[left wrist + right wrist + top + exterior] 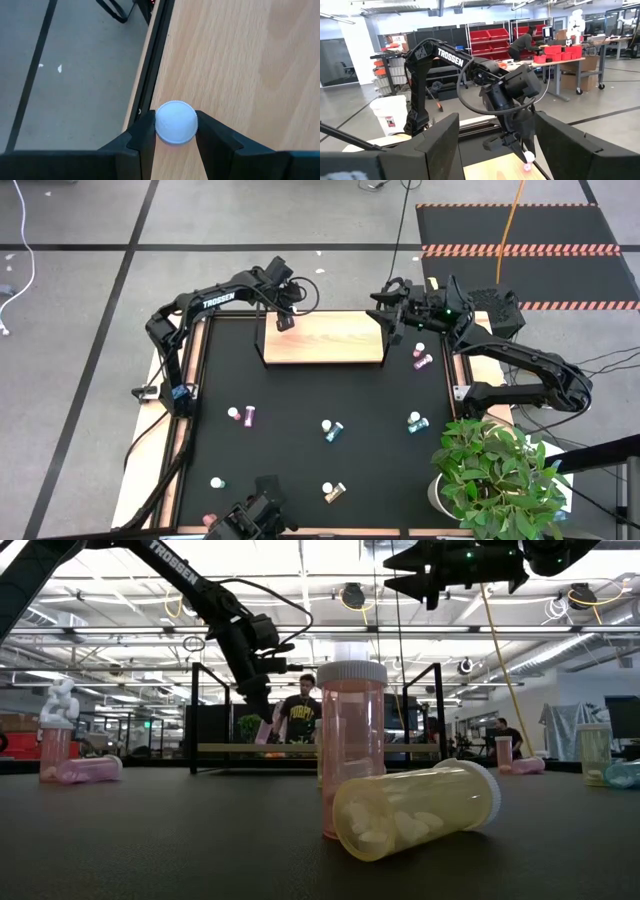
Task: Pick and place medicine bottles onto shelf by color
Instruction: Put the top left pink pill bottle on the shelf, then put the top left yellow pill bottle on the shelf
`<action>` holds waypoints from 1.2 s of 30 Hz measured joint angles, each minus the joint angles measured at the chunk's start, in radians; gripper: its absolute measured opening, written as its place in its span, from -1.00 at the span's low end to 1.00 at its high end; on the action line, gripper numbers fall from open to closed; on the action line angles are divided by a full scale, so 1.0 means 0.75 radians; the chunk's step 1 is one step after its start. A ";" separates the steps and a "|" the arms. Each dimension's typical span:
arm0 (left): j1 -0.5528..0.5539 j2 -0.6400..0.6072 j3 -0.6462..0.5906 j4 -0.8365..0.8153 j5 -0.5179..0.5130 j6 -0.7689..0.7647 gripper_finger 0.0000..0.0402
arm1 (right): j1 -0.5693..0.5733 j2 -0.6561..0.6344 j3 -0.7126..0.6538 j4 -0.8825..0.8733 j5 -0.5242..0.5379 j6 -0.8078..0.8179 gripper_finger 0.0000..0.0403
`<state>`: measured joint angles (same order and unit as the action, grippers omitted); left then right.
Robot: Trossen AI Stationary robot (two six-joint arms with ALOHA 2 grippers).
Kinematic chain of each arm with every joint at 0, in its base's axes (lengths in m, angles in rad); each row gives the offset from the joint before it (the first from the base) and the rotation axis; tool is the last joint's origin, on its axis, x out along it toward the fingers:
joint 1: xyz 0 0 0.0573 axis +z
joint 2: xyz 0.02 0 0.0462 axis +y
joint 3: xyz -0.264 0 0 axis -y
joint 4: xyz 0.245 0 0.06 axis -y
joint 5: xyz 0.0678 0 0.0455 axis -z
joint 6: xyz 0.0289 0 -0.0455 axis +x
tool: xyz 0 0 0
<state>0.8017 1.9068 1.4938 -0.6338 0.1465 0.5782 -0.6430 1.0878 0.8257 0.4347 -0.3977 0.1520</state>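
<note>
Right now I have the left gripper (pixel 284 320) over the shelf (pixel 330 350), a flat light-wood board with thin black brackets at the far side of the black table (pixel 300 450). Its two dark fingers (pixel 145 137) are closed partway around a pink bottle (pixel 176 122), pressing the white cap from both sides; the bottle sits close to the shelf's left edge, by the far corner. Whether its base touches the wood, I cannot tell. My right gripper (pixel 392 318) hovers above the shelf's right end with its fingers spread wide and nothing between them. Other bottles lie scattered on the table on the near side of the shelf: a pink pair (pixel 242 415) toward the left, a teal one (pixel 332 429) nearly straight out from the shelf's middle, another teal one (pixel 416 421) toward the right, and a yellow one (pixel 334 492) near the table's front edge. Two more pink bottles (pixel 422 356) rest just off the shelf's right end.
</note>
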 joint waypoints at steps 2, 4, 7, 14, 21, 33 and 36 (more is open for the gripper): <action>0.001 0.000 0.000 0.000 0.000 -0.007 -0.37 | 0.000 0.000 0.000 -0.001 0.000 0.000 0.25; 0.001 0.000 0.000 0.000 0.000 -0.015 -0.37 | 0.000 0.000 0.000 -0.001 0.000 0.000 0.25; 0.001 0.000 0.000 0.000 0.000 -0.022 -0.37 | 0.000 0.000 0.000 -0.002 0.000 0.001 0.25; 0.002 0.000 0.001 -0.003 0.000 -0.058 -0.32 | 0.000 0.000 0.000 -0.002 0.000 0.006 0.25; 0.002 0.000 0.002 -0.010 0.000 -0.074 -0.09 | 0.000 0.000 0.000 -0.002 0.000 0.006 0.25; 0.002 -0.132 0.002 -0.041 -0.101 -0.051 0.15 | 0.000 0.000 0.000 -0.002 0.000 0.078 0.25; -0.009 -0.237 0.002 -0.071 -0.106 -0.093 0.21 | 0.001 0.000 0.000 -0.002 -0.011 0.108 0.25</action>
<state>0.7950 1.7293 1.4956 -0.6873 0.0673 0.5081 -0.6423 1.0878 0.8257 0.4335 -0.4062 0.2330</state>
